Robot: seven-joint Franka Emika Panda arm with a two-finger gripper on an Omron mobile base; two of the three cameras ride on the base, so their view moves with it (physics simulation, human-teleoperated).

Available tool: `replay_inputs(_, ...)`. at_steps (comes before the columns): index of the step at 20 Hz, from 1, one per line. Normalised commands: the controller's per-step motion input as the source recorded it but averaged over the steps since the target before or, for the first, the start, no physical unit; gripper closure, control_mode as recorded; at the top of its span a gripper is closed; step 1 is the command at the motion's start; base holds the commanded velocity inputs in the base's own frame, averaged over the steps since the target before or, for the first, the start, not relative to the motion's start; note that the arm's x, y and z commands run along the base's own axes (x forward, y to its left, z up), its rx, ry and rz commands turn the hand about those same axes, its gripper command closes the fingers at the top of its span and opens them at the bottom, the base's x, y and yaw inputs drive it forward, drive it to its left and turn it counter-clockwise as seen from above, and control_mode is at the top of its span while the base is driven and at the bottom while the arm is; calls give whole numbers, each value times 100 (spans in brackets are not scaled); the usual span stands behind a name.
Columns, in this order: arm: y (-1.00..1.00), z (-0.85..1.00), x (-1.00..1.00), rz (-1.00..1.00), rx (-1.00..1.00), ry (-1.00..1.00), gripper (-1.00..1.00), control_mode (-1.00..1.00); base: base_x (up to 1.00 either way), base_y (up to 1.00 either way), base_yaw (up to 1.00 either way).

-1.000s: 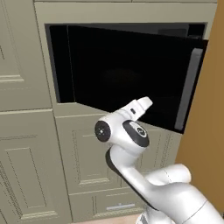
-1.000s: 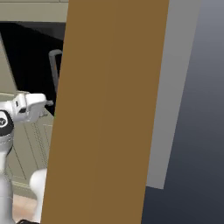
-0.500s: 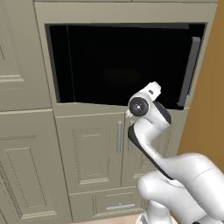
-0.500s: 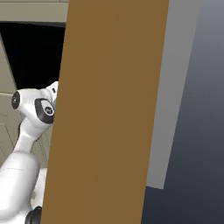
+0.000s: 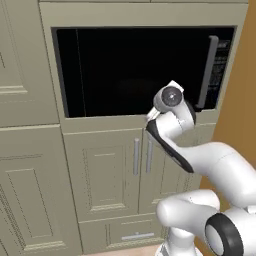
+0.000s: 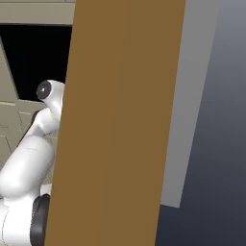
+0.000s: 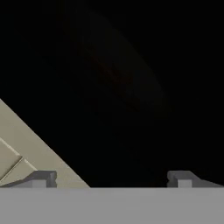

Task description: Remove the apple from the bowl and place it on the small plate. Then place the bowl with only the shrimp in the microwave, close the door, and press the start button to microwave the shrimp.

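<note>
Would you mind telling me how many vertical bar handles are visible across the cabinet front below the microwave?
2. One handle sits on the left door's inner edge and the other handle on the right door's, side by side below the microwave. The arm may hide more.

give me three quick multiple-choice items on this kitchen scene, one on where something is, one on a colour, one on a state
1. Where on the door is the vertical bar handle, in the left base view?
A. near its right edge
B. near its left edge
C. along its bottom edge

2. What colour are the cabinets around the microwave?
A. dark blue
B. beige
C. red

3. How does the microwave door stand?
A. wide open
B. removed
C. shut flat in its frame

Answers:
1. A, the grey bar stands upright beside the control strip on the right.
2. B, the panels below and left of the black glass are beige.
3. C, the dark glass lies flush with the frame and the hand view faces it, the fingers apart with nothing between them.
</note>
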Motion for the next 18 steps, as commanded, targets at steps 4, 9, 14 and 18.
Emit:
replay_inputs(4, -4, 0, 64, 13, 8, 8, -100, -100, 0, 0, 0)
replay_inputs(9, -4, -1, 47, 11, 7, 2, -100, -100, 0, 0, 0)
replay_inputs(14, 0, 5, -85, 1, 5, -4, -100, -100, 0, 0, 0)
replay_inputs(18, -17, 30, -100, -2, 14, 0, -100, -100, 0, 0, 0)
